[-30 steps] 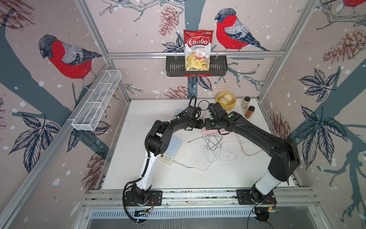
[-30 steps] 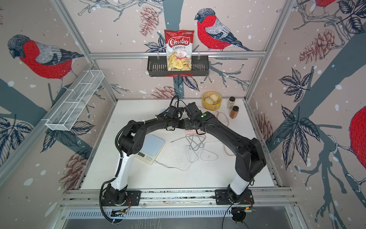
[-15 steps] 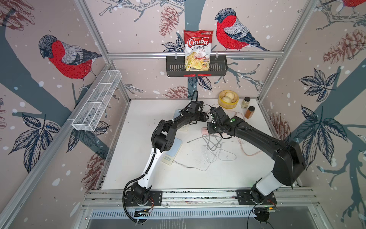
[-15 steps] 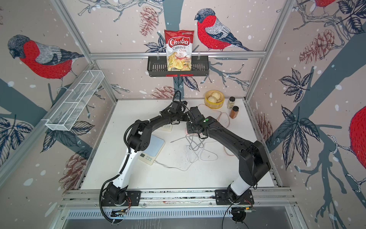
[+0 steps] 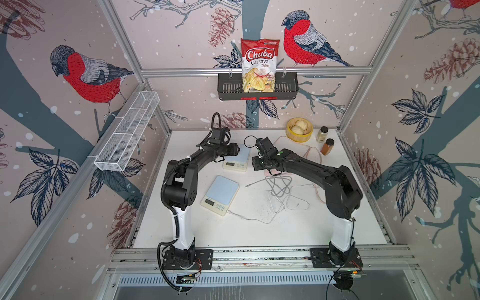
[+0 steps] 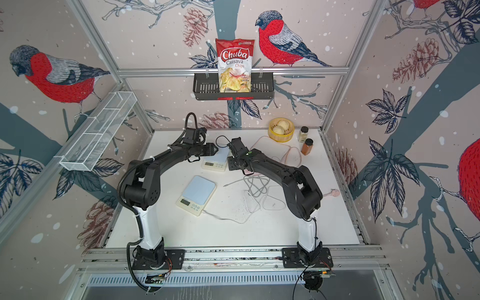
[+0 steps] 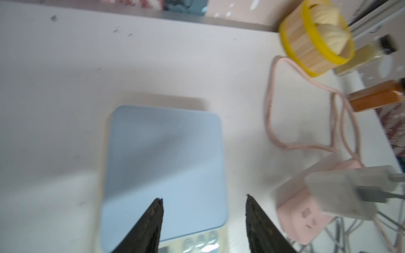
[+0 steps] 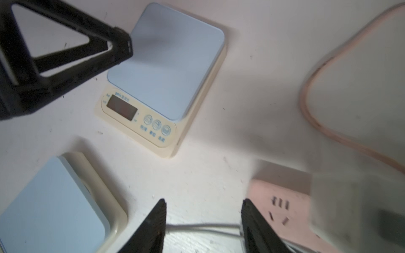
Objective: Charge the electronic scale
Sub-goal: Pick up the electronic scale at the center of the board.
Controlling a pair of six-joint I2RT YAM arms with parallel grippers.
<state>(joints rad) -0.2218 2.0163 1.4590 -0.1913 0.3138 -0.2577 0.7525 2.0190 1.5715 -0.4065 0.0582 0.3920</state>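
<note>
- The chip bag [image 5: 259,65] in the black wall basket [image 5: 285,85] reads "Chuba Cassava Chips".
- The left gripper [image 7: 203,197] hangs over the far scale [image 7: 164,164], jaws apart and empty.
- The right gripper [image 8: 203,200] is also spread and holds nothing, just beside the pink power strip [image 8: 280,201].
- A white cable [image 5: 249,219] runs from the near scale [image 5: 220,194].
- The blue lettering under the far scale's buttons is too blurred to read.
</note>
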